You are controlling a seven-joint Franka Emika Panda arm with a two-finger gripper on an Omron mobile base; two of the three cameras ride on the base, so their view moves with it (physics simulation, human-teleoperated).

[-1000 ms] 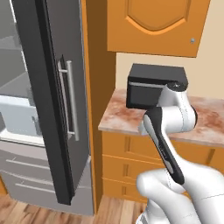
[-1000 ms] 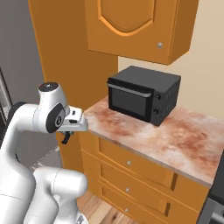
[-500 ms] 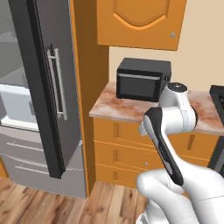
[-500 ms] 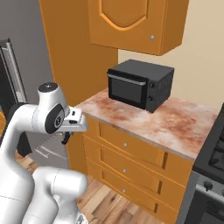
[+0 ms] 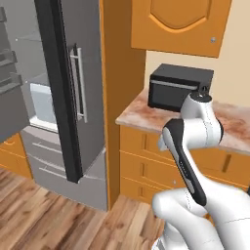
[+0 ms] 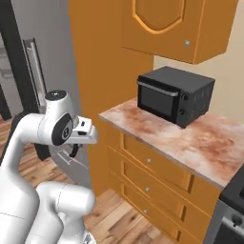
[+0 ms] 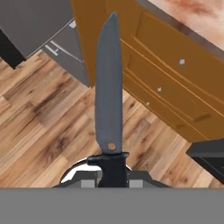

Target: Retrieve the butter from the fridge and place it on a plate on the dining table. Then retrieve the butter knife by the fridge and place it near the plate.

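The butter knife, slim and dark grey with a black handle, stands up between my fingers in the hand view. My gripper is shut on its handle, and the blade points out over the wood floor and the orange drawers. The grey steel fridge stands at the left with a door swung open, showing shelves and a pale bin inside. Its side also shows at the left of the right base view as fridge. My arm is folded in close to the base. The butter, the plate and the dining table are out of view.
A black microwave sits on the short marbled counter over orange drawers, with orange wall cabinets above. A tall orange panel separates fridge and counter. Wood floor lies below the hand.
The whole picture has shifted in both base views, so the base has moved. The arm keeps the same folded pose, still shut on the knife.
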